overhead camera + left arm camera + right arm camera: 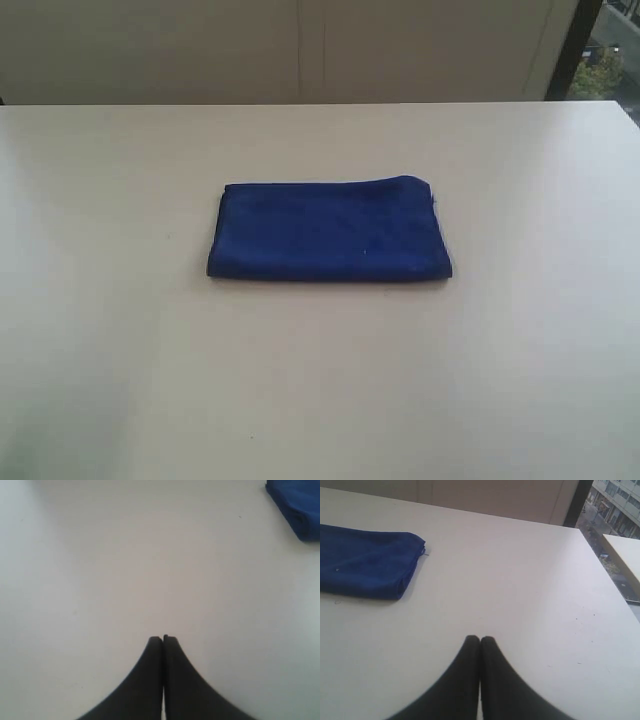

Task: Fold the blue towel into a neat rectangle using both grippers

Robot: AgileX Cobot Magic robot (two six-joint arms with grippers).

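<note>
The black pincer left claw (pixel 163 638) and right claw (pixel 480 638) are both pinched together on nothing, each hanging over bare pale bench (pixel 320 400), well apart from the cloth. Further out, the deep royal-blue soft fabric towel (pixel 328 230) lies mid-bench as a tidy folded rectangle, so they're probably parked clear because the job's done.

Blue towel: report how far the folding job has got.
Done: the blue towel lies on the table as a compact layered rectangle. In hand: nothing; the left gripper and right gripper are shut, empty and apart from it. Left: little, perhaps only flattening one slightly raised corner.
</note>
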